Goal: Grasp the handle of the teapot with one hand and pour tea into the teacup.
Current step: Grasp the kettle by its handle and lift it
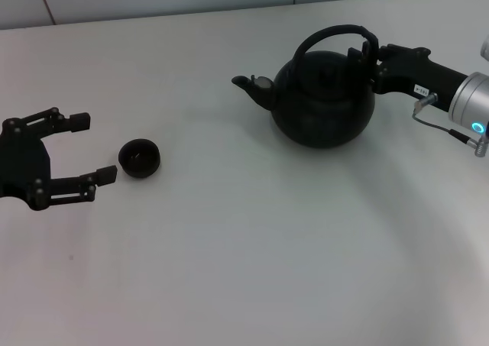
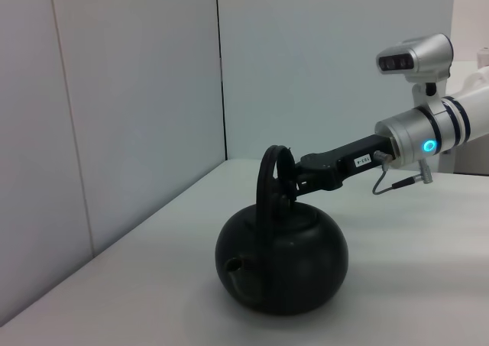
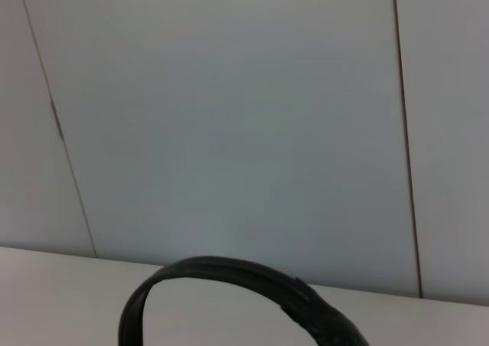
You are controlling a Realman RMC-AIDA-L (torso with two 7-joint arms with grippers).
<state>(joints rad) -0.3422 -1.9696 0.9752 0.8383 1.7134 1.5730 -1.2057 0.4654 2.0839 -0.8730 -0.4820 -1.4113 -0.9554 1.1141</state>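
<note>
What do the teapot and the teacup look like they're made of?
The teapot looks like matte black cast iron or dark ceramic: dull, almost glare-free surface, thick hoop handle. The teacup looks like dark glazed ceramic, with a faint sheen inside. Neither is certain.

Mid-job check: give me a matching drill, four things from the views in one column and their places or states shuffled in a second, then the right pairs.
Things:
1. teapot
2. teacup
3. left gripper
4. right gripper

Places or states:
A. open, beside the cup at the table's left side
B. at the hoop handle
C. standing on the table, spout toward the cup
D. small and dark, just off the open fingers

Pairs: 1-C, 2-D, 3-A, 4-B
</note>
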